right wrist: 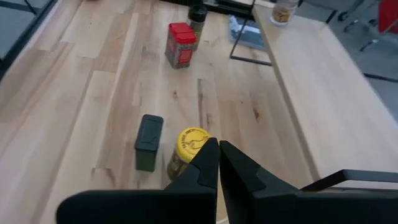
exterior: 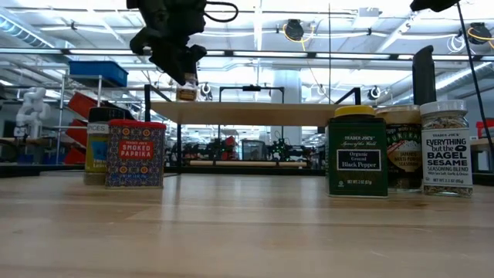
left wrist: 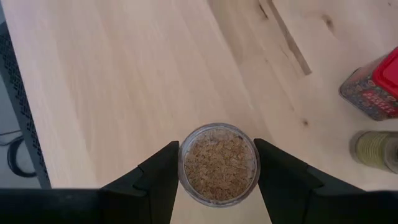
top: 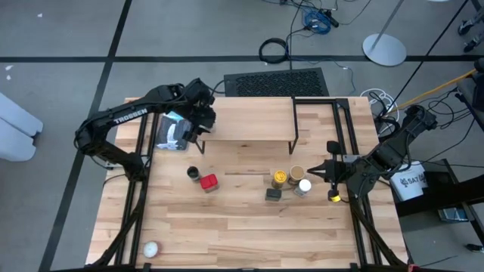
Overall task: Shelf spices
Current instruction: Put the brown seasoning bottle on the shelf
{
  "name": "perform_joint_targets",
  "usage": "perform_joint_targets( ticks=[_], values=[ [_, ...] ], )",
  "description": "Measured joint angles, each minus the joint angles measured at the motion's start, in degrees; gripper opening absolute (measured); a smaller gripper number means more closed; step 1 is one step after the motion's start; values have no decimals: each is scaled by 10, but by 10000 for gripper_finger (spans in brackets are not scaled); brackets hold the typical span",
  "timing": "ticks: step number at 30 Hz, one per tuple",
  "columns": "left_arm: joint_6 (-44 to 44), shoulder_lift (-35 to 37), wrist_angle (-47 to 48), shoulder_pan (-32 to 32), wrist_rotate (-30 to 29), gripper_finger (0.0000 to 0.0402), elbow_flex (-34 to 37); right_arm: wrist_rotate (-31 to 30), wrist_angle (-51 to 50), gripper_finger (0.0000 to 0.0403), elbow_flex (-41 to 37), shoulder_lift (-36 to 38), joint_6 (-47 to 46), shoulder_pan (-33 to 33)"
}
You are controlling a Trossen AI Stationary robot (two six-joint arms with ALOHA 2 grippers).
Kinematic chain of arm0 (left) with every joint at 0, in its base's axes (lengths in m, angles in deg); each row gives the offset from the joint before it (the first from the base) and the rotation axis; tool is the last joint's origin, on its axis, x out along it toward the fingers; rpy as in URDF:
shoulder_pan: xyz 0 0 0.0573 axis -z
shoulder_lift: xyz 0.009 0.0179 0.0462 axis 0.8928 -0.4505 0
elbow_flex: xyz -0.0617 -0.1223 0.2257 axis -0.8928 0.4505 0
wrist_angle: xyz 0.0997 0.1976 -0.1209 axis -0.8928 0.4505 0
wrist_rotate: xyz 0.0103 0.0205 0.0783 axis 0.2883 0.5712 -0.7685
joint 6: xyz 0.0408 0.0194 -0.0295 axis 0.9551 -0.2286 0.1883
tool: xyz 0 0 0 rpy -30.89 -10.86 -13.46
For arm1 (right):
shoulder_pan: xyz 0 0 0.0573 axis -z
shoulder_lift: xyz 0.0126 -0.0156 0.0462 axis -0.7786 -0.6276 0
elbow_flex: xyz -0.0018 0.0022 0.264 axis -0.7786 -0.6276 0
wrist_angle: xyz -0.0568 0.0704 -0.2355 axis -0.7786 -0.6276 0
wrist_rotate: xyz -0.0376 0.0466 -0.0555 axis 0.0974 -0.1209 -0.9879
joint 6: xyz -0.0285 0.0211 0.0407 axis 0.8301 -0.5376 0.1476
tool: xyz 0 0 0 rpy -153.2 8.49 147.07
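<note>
1. Spices in the high view: we see six containers on the table [top: 227, 227] in front of the shelf [top: 249, 125]. The red tin [top: 209, 182] and small dark-lidded jar [top: 193, 173] stand together on the left; the yellow-lidded jar [top: 280, 178], tan-lidded jar [top: 296, 173], white-lidded jar [top: 304, 186] and black square tin [top: 273, 195] cluster on the right. The shelf's long axis runs across the table. The left gripper [top: 198, 130] is over the shelf's left end; the right gripper [top: 321, 171] waits just beside the cluster, its fingers pressed together.

2. Low view: we see the containers standing upright. The red tin [exterior: 136, 154] reads smoked paprika. The left gripper [exterior: 182, 73] hangs above a small jar [exterior: 186, 92] that sits on the shelf plank [exterior: 255, 113].

3. Left wrist view: we look straight down on an upside-down glass jar [left wrist: 219, 163] filled with tan granules. The left gripper [left wrist: 217, 171] has its fingers [left wrist: 163, 174] part-spread, one on each side against the jar, with the plank beneath it.

4. Right wrist view: the right gripper [right wrist: 219, 152] points its closed tips at the yellow-lidded jar [right wrist: 189, 146]; the black square tin [right wrist: 149, 142] stands beside it.
</note>
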Motion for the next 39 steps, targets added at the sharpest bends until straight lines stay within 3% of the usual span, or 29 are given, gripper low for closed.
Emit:
perform_joint_targets(
  ticks=[5, 12, 21, 29, 39],
  values=[
    [1, 0, 2, -18, 41, 196, 0, -1, 2, 0, 0, 0, 18, 24],
    [32, 0, 39, -41, 49, 196, 0, 5, 54, 0, 0, 0, 93, 61],
    [64, 0, 38, -51, 72, 196, 0, 89, 151, 0, 0, 0, 205, 128],
    [76, 0, 37, -50, 74, 196, 0, 154, 157, 0, 0, 0, 212, 173],
    [75, 0, 12, -50, 74, 196, 7, 170, 157, 0, 0, -8, 211, 182]
  ],
)
